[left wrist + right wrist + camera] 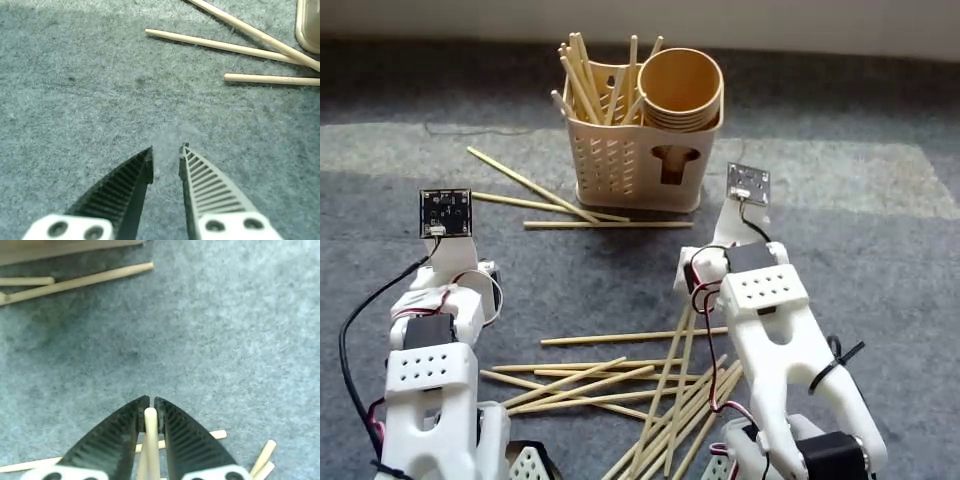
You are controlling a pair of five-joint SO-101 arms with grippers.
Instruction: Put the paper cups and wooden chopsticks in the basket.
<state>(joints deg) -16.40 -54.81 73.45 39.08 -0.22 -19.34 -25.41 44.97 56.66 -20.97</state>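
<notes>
Grey felt covers the tabletop (880,280). At its far middle stands the basket (620,165), beige and slotted. A stack of cups (680,85) sits upright in its right half, and a bunch of chopsticks (585,80) leans out of its left half. Three loose sticks (535,187) lie on the felt just in front of the basket and to its left, their ends crossing near its base. A pile (620,385) of more chopsticks lies scattered and overlapping on the near side, between the two arms.

The left gripper (166,150) hangs over bare felt with a narrow gap between its jaws and nothing in them. The three loose sticks lie beyond it. The right gripper (151,402) is closed on one chopstick (151,440), which runs lengthwise between the jaws with its blunt end at their tips. Other sticks of the pile lie on the felt below it.
</notes>
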